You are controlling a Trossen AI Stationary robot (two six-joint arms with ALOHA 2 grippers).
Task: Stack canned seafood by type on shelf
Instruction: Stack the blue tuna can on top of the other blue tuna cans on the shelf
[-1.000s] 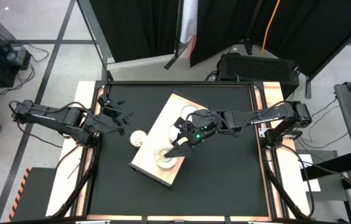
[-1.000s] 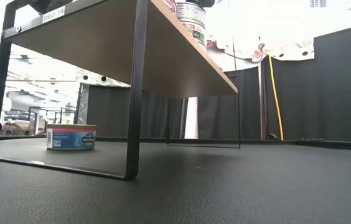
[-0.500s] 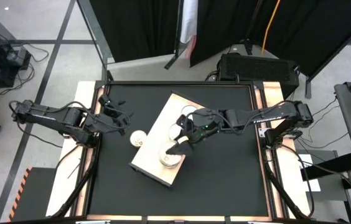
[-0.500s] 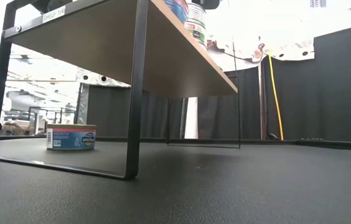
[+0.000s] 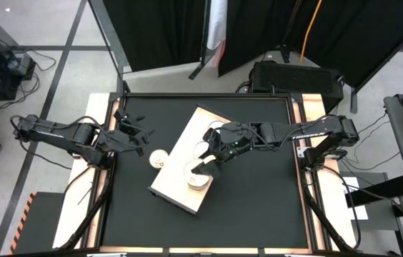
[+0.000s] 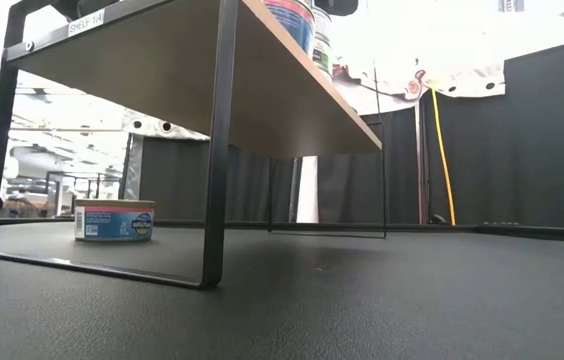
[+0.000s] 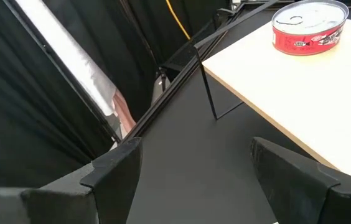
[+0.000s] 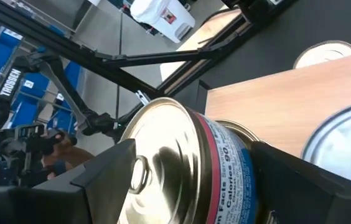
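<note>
Movement: since a second ago the right gripper (image 5: pixel 203 168) has shifted only slightly over the shelf (image 5: pixel 175 191), carrying a tin with it; the left arm has not shifted.
Table: black tabletop (image 5: pixel 259 207), the shelf set on it at a slant on dark metal legs.
Shelf: pale wooden board, several tins on top in the high view, one red-labelled tin (image 7: pixel 308 28) near its far corner in the left wrist view.
Right arm: reaches from the right edge over the board's middle.
Right claw: jaws spread wide, one finger either side of a blue-and-pink-labelled tin (image 8: pixel 182 168), which it holds just above the stack (image 5: pixel 198 180) near the shelf's lower end.
Left claw: left gripper (image 5: pixel 138 135) parked at the table's left edge, fingers wide apart, empty.
Loose tin: one silver-lidded tin (image 5: pixel 159 156) on the tabletop just beside the shelf's left edge.
Handling: tins look rigid, light and smooth-walled; likely slippery, so the side wall, squarely across the round, seems the safest hold.
</note>
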